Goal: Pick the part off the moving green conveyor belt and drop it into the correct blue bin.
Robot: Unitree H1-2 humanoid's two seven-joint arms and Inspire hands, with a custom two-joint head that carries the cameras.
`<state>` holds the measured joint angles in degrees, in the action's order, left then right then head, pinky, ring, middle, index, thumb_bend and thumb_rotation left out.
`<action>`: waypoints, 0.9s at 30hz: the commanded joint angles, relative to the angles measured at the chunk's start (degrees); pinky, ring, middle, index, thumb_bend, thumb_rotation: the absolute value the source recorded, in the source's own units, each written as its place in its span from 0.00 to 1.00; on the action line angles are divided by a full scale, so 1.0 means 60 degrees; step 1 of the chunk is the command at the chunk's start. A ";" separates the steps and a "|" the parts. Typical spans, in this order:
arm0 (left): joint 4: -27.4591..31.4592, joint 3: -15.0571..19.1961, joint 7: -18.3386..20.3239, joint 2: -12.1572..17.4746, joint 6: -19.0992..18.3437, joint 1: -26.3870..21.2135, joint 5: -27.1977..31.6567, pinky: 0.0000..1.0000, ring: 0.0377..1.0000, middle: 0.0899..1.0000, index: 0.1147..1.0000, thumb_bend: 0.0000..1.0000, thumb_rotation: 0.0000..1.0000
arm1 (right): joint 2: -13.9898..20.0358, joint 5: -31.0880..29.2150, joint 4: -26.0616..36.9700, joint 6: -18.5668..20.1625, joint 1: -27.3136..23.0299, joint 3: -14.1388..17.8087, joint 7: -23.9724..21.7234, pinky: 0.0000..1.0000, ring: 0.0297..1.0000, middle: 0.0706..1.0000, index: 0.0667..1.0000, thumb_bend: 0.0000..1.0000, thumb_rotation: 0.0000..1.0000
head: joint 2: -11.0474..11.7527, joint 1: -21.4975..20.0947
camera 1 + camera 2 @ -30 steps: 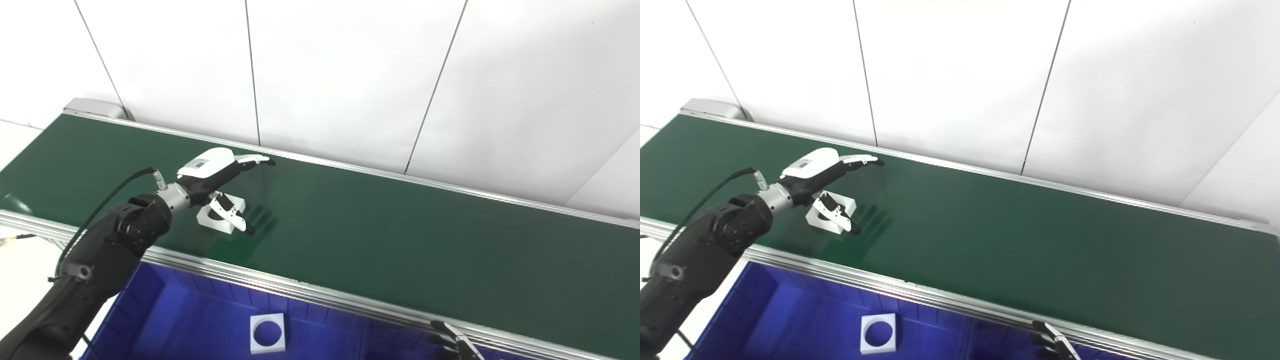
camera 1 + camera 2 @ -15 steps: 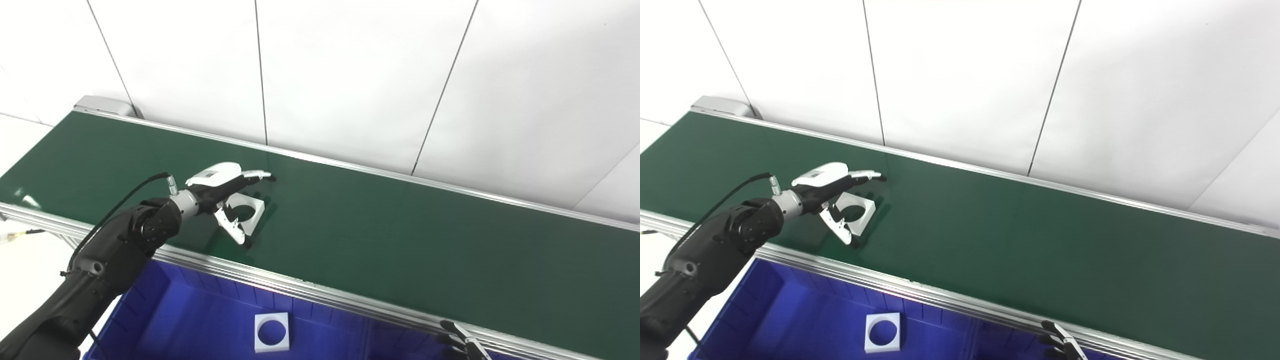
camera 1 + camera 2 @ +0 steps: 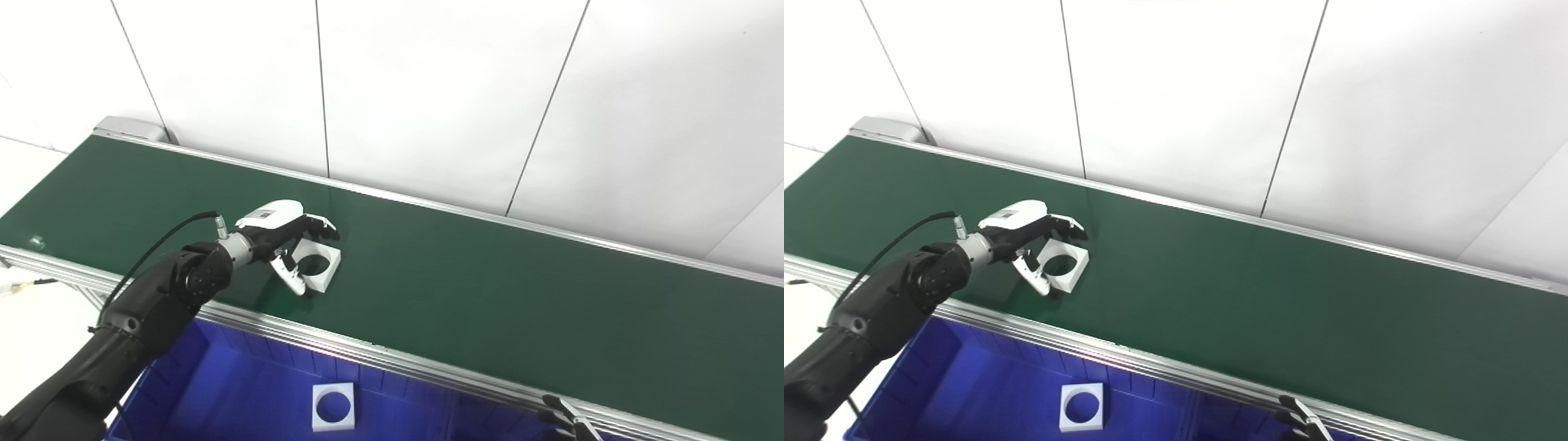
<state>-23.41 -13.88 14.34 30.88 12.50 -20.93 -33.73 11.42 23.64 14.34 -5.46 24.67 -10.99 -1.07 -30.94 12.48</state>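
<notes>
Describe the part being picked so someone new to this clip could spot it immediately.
Find the long green conveyor belt. Near its left end lies a white square part with a round hole, framed by the left hand. Its twin lies in the blue bin below.

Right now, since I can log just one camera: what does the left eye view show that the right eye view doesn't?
Left eye only: a pale wire at the left edge. Right eye only: nothing extra I can make out. Both: the left hand cupped around the part on the belt, a second part in the bin, the right hand low down.
</notes>
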 commanded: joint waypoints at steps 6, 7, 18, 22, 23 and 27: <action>-0.0077 0.0139 -0.0888 -0.0108 0.0683 -0.0247 0.0282 0.42 0.41 0.45 0.43 0.50 0.00 | 0.0020 0.0124 0.0325 -0.0380 0.0041 0.0051 0.0123 0.58 0.70 0.75 0.84 0.87 0.14 | -0.0026 -0.0021; -0.0044 0.0163 -0.0902 -0.0109 0.0651 -0.0249 0.0296 0.42 0.41 0.45 0.43 0.50 0.00 | 0.0011 0.0189 0.0341 -0.0350 0.0036 0.0046 0.0128 0.58 0.70 0.75 0.84 0.87 0.14 | -0.0045 -0.0025; 0.0719 0.0808 -0.1170 -0.0056 0.1330 0.0035 0.1086 0.43 0.43 0.45 0.41 0.50 0.00 | -0.0114 0.0194 0.0448 -0.0401 0.0032 -0.0016 0.0108 0.57 0.70 0.76 0.84 0.85 0.15 | -0.0372 -0.0567; 0.1744 0.1248 -0.1189 -0.0077 0.1883 0.0617 0.1904 0.43 0.43 0.43 0.43 0.50 0.00 | -0.0182 0.0217 0.0505 -0.0414 0.0026 -0.0058 0.0134 0.56 0.68 0.75 0.84 0.86 0.16 | -0.0751 -0.1315; 0.1993 0.1334 -0.1181 -0.0091 0.2003 0.0786 0.2080 0.44 0.44 0.43 0.43 0.50 0.00 | -0.0199 0.0278 0.0546 -0.0403 0.0034 -0.0074 0.0147 0.57 0.68 0.74 0.84 0.86 0.16 | -0.0774 -0.1370; 0.2990 0.1600 -0.1015 -0.0192 0.1921 0.1454 0.2597 0.39 0.42 0.45 0.43 0.50 0.00 | -0.0343 0.0479 0.0753 -0.0371 0.0122 -0.0151 0.0207 0.58 0.68 0.74 0.83 0.86 0.16 | -0.1100 -0.1993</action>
<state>-7.88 -5.32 8.99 29.23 23.25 -11.53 -19.91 9.85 26.38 16.53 -5.46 24.77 -11.84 -0.90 -37.62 0.44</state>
